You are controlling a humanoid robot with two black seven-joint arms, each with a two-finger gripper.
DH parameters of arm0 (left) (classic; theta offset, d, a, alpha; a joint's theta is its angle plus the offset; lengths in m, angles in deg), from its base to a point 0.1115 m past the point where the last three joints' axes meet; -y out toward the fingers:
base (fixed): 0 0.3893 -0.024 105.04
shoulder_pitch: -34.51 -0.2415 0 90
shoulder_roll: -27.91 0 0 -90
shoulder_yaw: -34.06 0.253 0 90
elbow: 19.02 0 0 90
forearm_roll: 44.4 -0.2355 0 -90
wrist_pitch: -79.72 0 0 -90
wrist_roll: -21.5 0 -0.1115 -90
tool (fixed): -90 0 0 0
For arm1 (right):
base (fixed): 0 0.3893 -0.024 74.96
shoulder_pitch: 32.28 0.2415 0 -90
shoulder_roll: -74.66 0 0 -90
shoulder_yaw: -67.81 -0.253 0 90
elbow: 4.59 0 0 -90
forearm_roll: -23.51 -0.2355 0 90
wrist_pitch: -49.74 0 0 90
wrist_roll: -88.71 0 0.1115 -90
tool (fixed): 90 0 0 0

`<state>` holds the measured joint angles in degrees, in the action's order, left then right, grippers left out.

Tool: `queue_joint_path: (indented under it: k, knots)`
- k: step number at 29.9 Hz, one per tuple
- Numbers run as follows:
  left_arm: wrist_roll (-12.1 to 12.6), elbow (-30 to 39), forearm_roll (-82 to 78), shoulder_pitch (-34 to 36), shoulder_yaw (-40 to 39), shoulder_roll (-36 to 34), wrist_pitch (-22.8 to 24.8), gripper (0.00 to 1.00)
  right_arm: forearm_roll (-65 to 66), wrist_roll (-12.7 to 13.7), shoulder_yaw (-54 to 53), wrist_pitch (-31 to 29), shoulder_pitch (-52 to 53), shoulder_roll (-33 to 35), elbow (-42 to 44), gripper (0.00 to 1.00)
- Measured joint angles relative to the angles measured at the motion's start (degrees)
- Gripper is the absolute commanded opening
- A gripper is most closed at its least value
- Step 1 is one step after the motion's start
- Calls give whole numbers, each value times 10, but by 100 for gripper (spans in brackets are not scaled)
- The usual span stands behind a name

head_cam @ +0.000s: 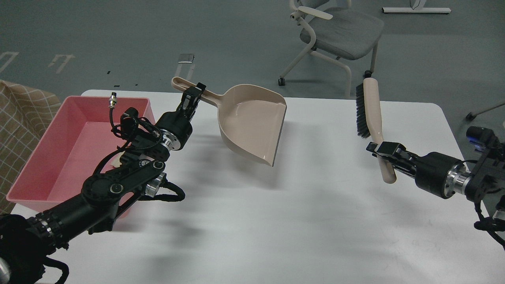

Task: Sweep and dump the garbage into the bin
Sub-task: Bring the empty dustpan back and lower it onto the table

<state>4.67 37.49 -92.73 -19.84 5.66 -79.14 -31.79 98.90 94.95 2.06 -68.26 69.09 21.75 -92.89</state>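
Left gripper [192, 99]: clamped on the dustpan's handle, out past the bin's right wall and above the white table [252, 221].
Dustpan [252, 122]: beige, held clear of the tabletop just right of the left gripper, handle pointing back-left through the jaws, open lip tipped down toward the right. Its scoop looked empty.
Right gripper [384, 150]: closed around the lower handle of the brush, over the table's right side.
Brush [369, 108]: beige back, black bristles facing left; it rose up and away from the right gripper, head near the table's far edge.
Bin [59, 157]: pink tub sitting left of and behind the left gripper, partly covered by the left arm.
Garbage: a pale scrap showed just behind the left forearm inside the bin, likely the bread slice [116, 161]; the yellow chunk could not be seen, probably hidden by the arm.
Office chair [335, 35]: on the grey floor beyond the table, well past both grippers.
Stage, as judged: dumping appeared done; the step in hand looked like bringing the tools back to the table.
Doing it well: lower the dustpan level so the lip meets the surface gently, keep it well apart from the brush, and release each grip only once its tool rests flat.
Risk: letting go early would drop the dustpan.
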Motion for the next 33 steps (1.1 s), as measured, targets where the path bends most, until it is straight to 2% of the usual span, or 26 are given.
queue_joint_path:
  k: [14, 21, 33]
  knots:
    - [-5, -3, -2, -24, 14, 71, -29, 7, 0, 2, 4, 0, -43, 31, -2, 14]
    - [-20, -6, -27, -29, 46, 81, -56, 8, 1, 5, 5, 0, -78, 27, -1, 14]
    - [-39, -38, -69, -52, 63, 127, -65, 9, 6, 9, 10, 0, -94, 23, 2, 14]
